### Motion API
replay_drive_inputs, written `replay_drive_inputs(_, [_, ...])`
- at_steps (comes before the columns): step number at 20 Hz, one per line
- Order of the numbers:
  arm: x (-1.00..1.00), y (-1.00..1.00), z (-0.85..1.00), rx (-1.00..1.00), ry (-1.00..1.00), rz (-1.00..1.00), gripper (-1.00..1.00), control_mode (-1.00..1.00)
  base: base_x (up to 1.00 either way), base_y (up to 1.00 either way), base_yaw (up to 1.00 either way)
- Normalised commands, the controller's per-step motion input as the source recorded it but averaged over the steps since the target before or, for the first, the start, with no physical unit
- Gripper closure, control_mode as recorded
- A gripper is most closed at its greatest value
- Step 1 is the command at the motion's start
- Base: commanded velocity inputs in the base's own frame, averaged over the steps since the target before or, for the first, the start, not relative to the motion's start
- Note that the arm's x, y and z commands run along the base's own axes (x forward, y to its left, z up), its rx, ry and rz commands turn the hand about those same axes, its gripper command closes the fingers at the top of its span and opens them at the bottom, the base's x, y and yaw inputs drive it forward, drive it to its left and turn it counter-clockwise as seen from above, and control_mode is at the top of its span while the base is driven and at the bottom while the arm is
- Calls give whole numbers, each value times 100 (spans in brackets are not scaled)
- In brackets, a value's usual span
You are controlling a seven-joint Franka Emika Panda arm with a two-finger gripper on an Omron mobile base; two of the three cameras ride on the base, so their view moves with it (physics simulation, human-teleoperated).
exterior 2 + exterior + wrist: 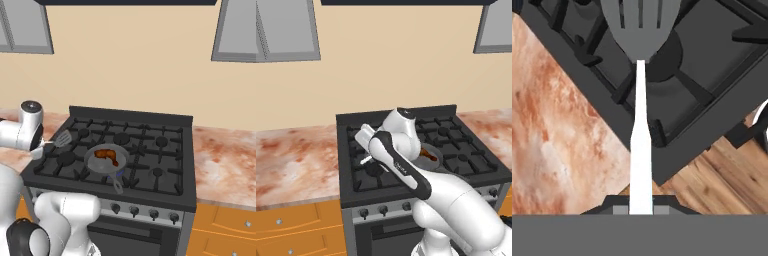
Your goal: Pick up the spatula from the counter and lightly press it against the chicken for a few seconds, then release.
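Observation:
My gripper (pixel 641 210) is shut on the white handle of the spatula (pixel 640 125). Its grey slotted blade (pixel 640 25) points out over the stove's front left burner. In the right base view the spatula (pixel 61 139) hangs above the left side of the stove, held by the gripper (pixel 40 148) at the stove's left edge. The brown chicken (pixel 106 154) lies in a round grey pan (pixel 92 163) near the stove's middle, to the right of the blade and apart from it. From the left base view the chicken (pixel 429 154) shows just past my arm.
The black gas stove (pixel 160 165) has raised grates and a row of knobs (pixel 134 210) along its front. The pan's handle (pixel 117 185) sticks out toward the front. Marbled counter lies on the left (pixel 291 160) and right (pixel 225 160). Wall cabinets hang above.

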Motion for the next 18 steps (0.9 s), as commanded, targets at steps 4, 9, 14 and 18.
replay_drive_inputs(4, [14, -17, 0, 2, 11, -10, 100, -100, 0, 0, 0])
replay_drive_inputs(9, [16, -17, 0, 2, 11, -9, 100, -100, 0, 0, 0])
replay_drive_inputs(14, [15, -13, 0, 1, 10, -8, 100, -100, 0, 0, 0])
replay_drive_inputs(18, [13, -14, 0, 0, 7, -6, 100, -100, 0, 0, 0])
